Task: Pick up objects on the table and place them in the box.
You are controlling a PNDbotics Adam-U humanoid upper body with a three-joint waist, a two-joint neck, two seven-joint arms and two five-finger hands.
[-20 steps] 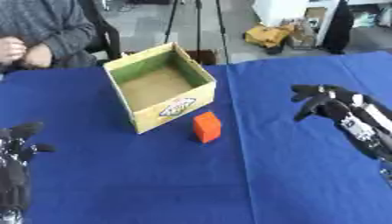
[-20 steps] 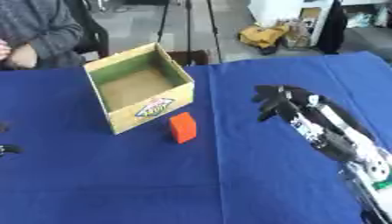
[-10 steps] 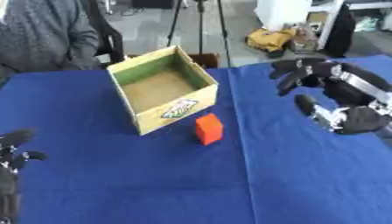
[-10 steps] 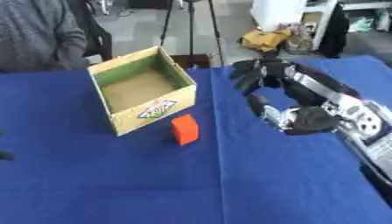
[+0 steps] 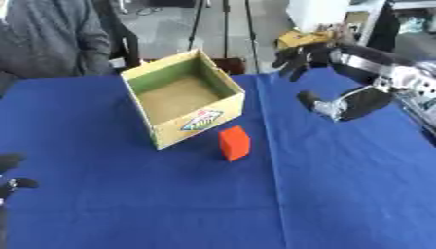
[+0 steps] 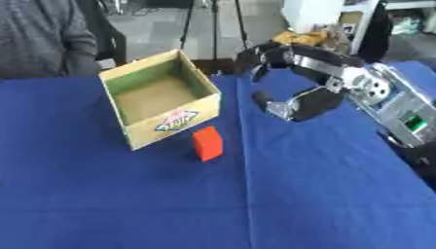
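Cardboard box [image 5: 183,102] sits open on the blue table [image 5: 340,194], nothing visible inside; its front wall has a colourful logo label [image 5: 202,119], text unreadable. Orange block [image 5: 234,142] stands just in front of the box, apart from it. My right hand [image 6: 294,82] hovers above the table, fingers spread, thumb apart, holding nothing. My left hand [image 5: 10,175] shows at lower left edge; can't tell its fingers.

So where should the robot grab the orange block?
Probably by the two wide faces of the orange block, coming down from above. It stands upright, apart from the box, so its top is clear. The right hand hovers open nearby.
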